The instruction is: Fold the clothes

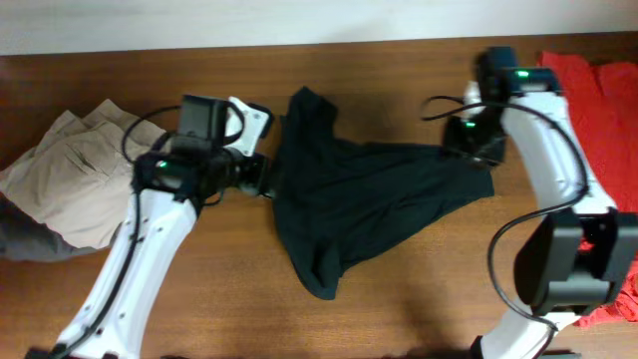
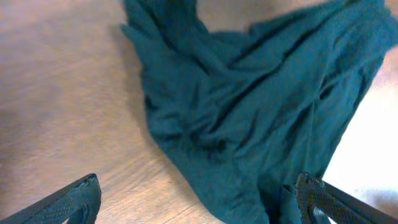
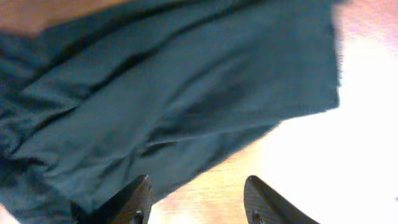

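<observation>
The black T-shirt [image 1: 359,204] lies crumpled on the middle of the wooden table, spread between the two arms. It looks dark teal in the left wrist view [image 2: 249,106] and in the right wrist view [image 3: 168,93]. My left gripper [image 1: 261,178] is open at the shirt's left edge; its fingers [image 2: 196,196] straddle the cloth's lower edge and bare wood. My right gripper [image 1: 469,150] is open at the shirt's right end; its fingers [image 3: 198,198] hover over the cloth's edge and the table. No white label shows.
Beige trousers [image 1: 70,175] lie in a heap at the left, beside the left arm. Bright red garments [image 1: 598,90] lie at the far right edge, behind the right arm. A light wall runs along the table's back edge.
</observation>
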Controlling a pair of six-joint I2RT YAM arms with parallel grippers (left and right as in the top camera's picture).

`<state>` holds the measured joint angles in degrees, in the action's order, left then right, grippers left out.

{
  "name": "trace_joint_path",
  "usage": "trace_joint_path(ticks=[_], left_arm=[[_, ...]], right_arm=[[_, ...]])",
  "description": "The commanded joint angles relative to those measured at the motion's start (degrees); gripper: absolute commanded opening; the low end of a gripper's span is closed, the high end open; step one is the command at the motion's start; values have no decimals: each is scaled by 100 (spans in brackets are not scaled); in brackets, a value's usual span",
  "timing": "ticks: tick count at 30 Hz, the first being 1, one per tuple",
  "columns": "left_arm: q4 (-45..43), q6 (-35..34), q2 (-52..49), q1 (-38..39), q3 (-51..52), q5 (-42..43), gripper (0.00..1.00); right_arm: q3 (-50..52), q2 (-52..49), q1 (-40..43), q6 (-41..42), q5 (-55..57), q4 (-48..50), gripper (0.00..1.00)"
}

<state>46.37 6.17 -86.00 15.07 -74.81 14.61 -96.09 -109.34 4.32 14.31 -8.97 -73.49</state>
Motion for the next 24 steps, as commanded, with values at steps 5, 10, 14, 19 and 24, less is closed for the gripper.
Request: trace_joint_path(ticks=[5,10,14,19,24], left_arm=[[-35,-9,-809,44,-109,63,99],[-136,-9,-1252,44,-109,66,99],[-197,-9,-1440,46,-109,66,99],[-267,11,-1615,81,-109,66,99],[-267,11,-1764,92,-109,66,99]], right_arm=[[1272,205,706,232,-404,649,55],[2179,205,800,599,-413,1808,55],[2559,203,809,839,-411,2540,55],[2647,195,809,920,-409,2907,47],[2651,195,811,1043,-181,3071,7]])
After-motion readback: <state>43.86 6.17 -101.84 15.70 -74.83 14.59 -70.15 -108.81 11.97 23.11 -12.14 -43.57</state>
